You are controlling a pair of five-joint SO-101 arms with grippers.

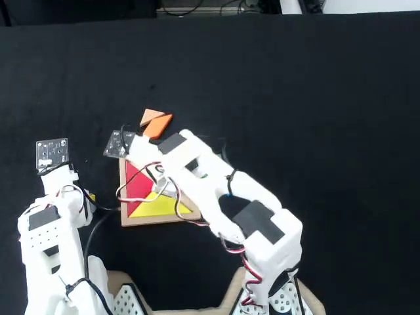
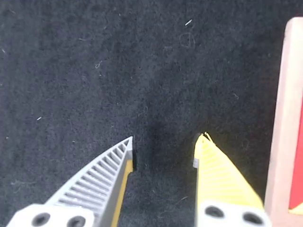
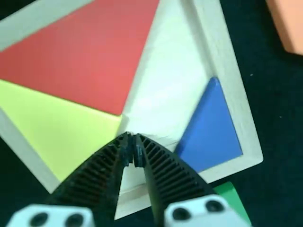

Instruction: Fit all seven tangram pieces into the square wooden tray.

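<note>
Right hand (image 3: pixel 131 142) is held over square wooden tray (image 3: pixel 222 56), fingers closed on nothing; large red triangle (image 3: pixel 90 52), large yellow triangle (image 3: pixel 61 142) and small blue triangle (image 3: pixel 210 127) are seated inside; left hand (image 2: pixel 163 142) is held spread, empty, over black table (image 2: pixel 94 71).

a robotics lab: black-clothed table (image 1: pixel 328 98), left arm (image 1: pixel 49 243) and right arm (image 1: pixel 262 226) in white with bare wiring at its near edge, cables (image 1: pixel 197 8) past its far edge.

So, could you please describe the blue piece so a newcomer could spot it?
Start at the square wooden tray on the black table. Inside it, the blue triangle lies in one corner, apart from the red triangle and yellow triangle. It is the smallest and only blue piece inside.
</note>
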